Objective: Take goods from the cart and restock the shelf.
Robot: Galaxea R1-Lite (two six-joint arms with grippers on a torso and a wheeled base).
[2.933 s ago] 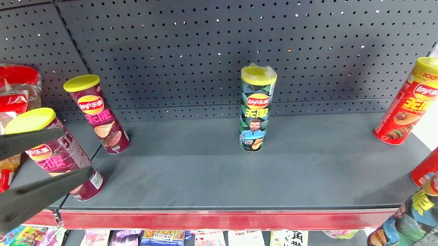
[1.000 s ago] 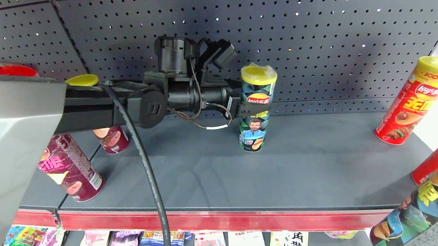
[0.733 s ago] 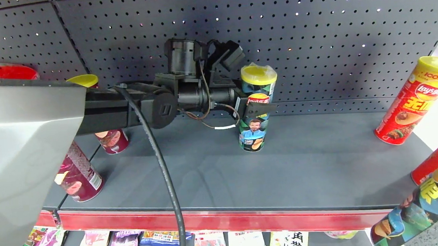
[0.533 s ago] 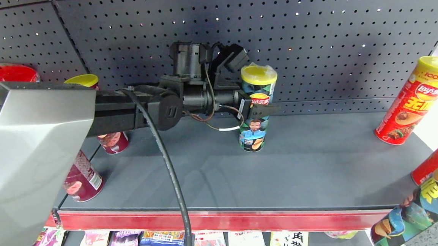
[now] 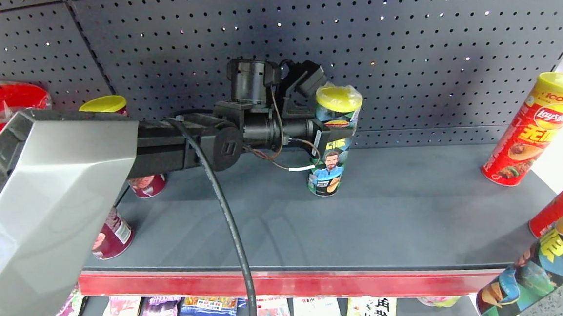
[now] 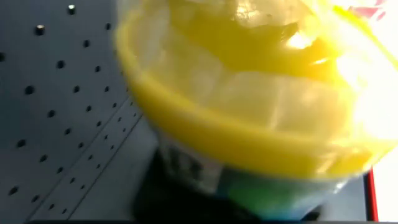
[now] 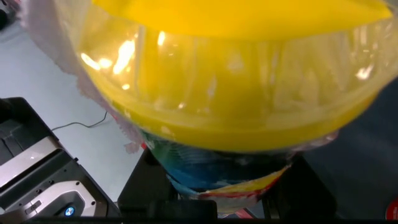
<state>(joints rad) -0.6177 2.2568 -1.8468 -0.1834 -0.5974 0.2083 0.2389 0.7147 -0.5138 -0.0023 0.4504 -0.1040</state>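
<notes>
- The left arm [image 5: 183,147] lies nearly level across the shelf [image 5: 411,208], coming in from the robot's left and passing in front of the rear purple can [image 5: 147,182].
- The left jaws are clamped on the green can [image 5: 329,162], gripping its upper body just under the yellow lid [image 6: 249,93].
- The green can sits mid-shelf near the pegboard, base on the deck, tilted so its top leans to the right.
- The right jaws, low at the front right below the shelf edge, hold a second green can [image 5: 523,280].
- A front purple can [image 5: 112,234] stands at the left, and a red can [image 5: 529,133] at the right end.
</notes>
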